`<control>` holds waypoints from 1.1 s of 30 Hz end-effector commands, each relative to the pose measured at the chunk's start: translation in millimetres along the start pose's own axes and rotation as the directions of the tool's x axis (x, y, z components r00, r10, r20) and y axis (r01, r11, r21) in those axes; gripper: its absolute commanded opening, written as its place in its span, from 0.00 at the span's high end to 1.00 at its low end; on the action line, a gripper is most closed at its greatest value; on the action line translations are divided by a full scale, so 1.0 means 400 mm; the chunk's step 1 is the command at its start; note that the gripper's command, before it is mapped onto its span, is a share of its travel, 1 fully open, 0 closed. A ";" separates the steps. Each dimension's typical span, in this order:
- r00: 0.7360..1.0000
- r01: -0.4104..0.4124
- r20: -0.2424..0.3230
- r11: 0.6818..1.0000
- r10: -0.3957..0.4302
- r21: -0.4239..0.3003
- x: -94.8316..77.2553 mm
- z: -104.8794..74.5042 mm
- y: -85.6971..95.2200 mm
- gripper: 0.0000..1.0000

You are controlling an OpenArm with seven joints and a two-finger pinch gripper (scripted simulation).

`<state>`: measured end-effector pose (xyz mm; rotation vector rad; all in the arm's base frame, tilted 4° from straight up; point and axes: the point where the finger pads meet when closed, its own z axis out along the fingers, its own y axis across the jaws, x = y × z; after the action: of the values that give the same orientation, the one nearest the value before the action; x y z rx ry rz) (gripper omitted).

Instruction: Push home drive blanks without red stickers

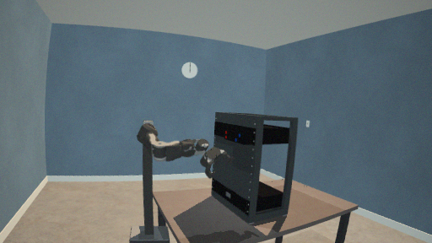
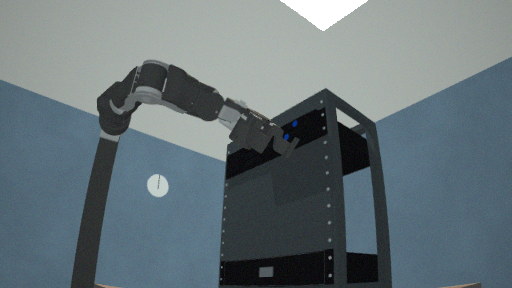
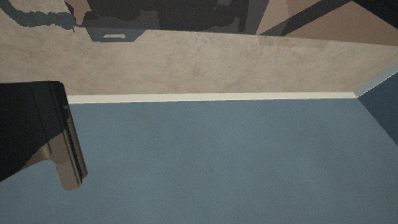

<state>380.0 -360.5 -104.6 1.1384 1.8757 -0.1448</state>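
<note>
The dark rack point(image 1: 253, 166) stands on the table point(image 1: 253, 211). The storage chassis point(image 1: 234, 133) is in its top bay. On its front I see two red stickers point(image 1: 226, 134) to the left and two blue stickers point(image 1: 239, 137) to the right. The blue stickers also show in the exterior view point(image 2: 290, 129). My gripper point(image 1: 213, 159) is open and empty. It hangs in front of the rack's face, below the chassis in the top view, and just left of the blue stickers in the exterior view point(image 2: 280, 142). The wrist view shows one finger point(image 3: 60, 145), wall and floor.
A second dark unit point(image 1: 229, 195) sits in the rack's bottom bay. The arm's post point(image 1: 147, 186) stands on the floor left of the table. Blue walls and a wall clock point(image 1: 189, 70) are behind.
</note>
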 end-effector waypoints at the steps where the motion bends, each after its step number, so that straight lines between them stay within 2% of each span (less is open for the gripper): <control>1: 1.000 -0.002 0.003 1.000 0.002 -0.003 -0.003 -0.002 0.002 0.00; 11: 1.000 -0.012 -0.006 1.000 0.012 -0.024 0.002 -0.005 0.011 0.00; 19: 0.997 -0.060 -0.062 0.992 0.053 -0.111 0.034 -0.026 0.050 0.00; 22: 0.995 -0.071 -0.074 0.990 0.063 -0.119 0.040 -0.030 0.054 0.00; 28: 0.978 -0.169 -0.163 0.955 0.131 -0.243 0.077 -0.073 0.107 0.00; 33: 0.946 -0.281 -0.256 0.892 0.197 -0.353 0.100 -0.129 0.154 0.00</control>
<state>384.7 -276.6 -88.9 1.1204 1.8470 0.4311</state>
